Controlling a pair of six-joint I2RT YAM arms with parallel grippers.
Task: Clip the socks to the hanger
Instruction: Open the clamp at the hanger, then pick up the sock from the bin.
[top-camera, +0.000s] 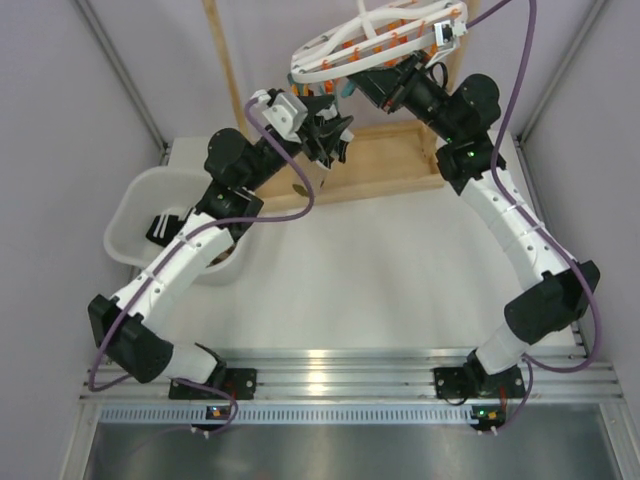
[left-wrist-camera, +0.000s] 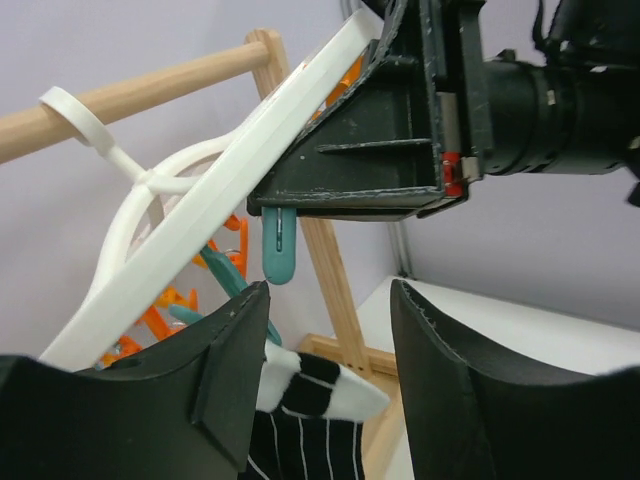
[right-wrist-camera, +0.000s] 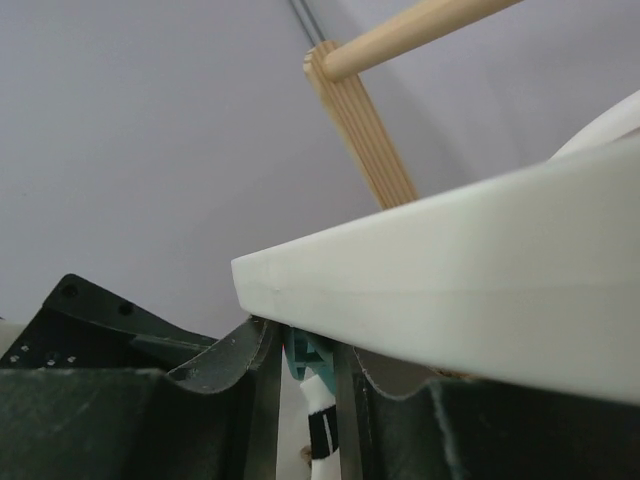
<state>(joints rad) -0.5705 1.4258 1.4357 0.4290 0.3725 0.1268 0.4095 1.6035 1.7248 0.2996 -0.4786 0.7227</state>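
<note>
My top camera looks down from behind the arm bases (top-camera: 212, 384), taking in the whole table (top-camera: 380, 270); my left wrist camera tilts upward, close beneath the hanger (left-wrist-camera: 200, 215); my right wrist camera sits even closer under its rim; all share hanger and wooden stand (right-wrist-camera: 365, 130).

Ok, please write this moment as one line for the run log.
left gripper: open | right gripper: shut on teal peg | striped sock: beside left gripper, below peg | hanger: tilted

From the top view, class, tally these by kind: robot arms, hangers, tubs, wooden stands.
Arms: 2
Hanger: 1
Tub: 1
Wooden stand: 1
Total: 5
</note>
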